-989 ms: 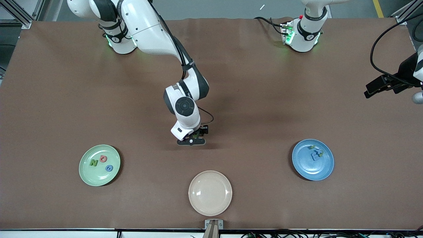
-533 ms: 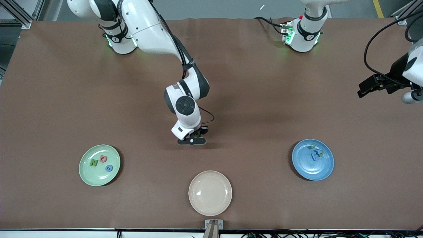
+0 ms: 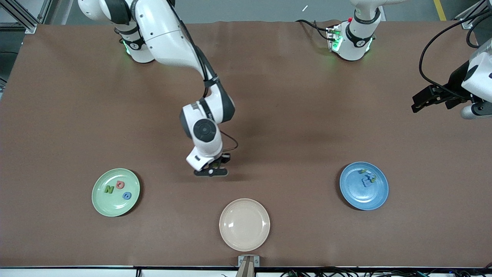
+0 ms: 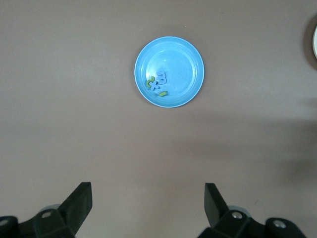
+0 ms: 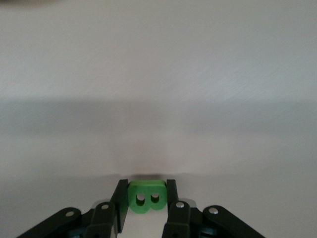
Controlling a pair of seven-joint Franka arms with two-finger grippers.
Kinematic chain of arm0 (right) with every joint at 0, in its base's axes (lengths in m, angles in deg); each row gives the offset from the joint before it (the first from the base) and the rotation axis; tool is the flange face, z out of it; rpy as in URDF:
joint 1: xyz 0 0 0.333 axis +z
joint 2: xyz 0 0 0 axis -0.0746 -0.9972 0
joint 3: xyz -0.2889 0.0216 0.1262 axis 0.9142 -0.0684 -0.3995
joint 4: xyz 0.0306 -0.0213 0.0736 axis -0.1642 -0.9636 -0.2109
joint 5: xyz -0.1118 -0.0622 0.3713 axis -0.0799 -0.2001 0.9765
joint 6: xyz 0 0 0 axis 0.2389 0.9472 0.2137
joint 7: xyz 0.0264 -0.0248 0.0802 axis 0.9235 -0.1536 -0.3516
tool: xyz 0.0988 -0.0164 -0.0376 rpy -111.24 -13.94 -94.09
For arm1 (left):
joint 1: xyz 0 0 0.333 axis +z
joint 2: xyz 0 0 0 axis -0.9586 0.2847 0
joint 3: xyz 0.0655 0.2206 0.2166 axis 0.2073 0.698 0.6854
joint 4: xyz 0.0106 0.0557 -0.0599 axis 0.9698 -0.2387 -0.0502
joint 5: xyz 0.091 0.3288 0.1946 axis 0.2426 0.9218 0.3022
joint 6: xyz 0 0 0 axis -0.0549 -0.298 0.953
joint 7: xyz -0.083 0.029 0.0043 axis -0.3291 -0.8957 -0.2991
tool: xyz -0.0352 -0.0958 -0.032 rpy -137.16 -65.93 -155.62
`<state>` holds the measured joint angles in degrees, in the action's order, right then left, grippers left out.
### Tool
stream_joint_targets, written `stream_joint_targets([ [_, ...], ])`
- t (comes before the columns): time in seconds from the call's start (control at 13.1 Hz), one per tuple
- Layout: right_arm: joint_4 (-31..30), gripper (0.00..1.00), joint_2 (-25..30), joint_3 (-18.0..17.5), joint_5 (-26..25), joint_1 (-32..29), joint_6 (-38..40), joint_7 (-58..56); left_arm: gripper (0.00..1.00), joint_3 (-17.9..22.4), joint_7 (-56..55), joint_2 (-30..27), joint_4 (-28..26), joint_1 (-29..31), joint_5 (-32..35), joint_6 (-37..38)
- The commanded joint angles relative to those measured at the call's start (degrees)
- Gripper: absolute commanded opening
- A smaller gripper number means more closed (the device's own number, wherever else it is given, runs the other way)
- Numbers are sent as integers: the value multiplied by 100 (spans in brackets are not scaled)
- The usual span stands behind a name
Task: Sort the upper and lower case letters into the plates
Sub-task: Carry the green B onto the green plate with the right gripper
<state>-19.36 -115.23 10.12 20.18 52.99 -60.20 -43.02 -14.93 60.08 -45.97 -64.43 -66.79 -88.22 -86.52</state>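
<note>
My right gripper [image 3: 211,172] hangs over the bare table middle, between the pale green plate [image 3: 100,202] and the blue plate [image 3: 351,194]. In the right wrist view it [image 5: 144,191] is shut on a green letter B [image 5: 145,196]. The green plate holds a green N [image 3: 109,189], a pink-red letter [image 3: 120,184] and a blue letter [image 3: 127,196]. The blue plate holds several small blue and green letters [image 3: 367,179], also seen in the left wrist view [image 4: 158,84]. My left gripper [image 4: 147,201] is open and empty, high over the left arm's end of the table [image 3: 417,107].
A cream plate [image 3: 244,224] lies empty near the table's front edge, nearer to the front camera than my right gripper. A small metal bracket [image 3: 248,261] sits at the front edge. Black cables hang by the left arm's wrist [image 3: 426,57].
My right gripper has moved with the green B toward the pale green plate and a little nearer the front camera. My left gripper has drifted level toward the table's middle.
</note>
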Motion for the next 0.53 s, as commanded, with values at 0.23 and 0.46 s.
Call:
stream_joint_targets([
  [0.23,346,5,184,-22,-120,-1669,486,-2339,100,-1,94,-120,-134,54,3,-111],
  [0.46,548,5,184,-22,-129,-2478,557,-3570,100,-1,94,-111,-134,62,3,-146],
])
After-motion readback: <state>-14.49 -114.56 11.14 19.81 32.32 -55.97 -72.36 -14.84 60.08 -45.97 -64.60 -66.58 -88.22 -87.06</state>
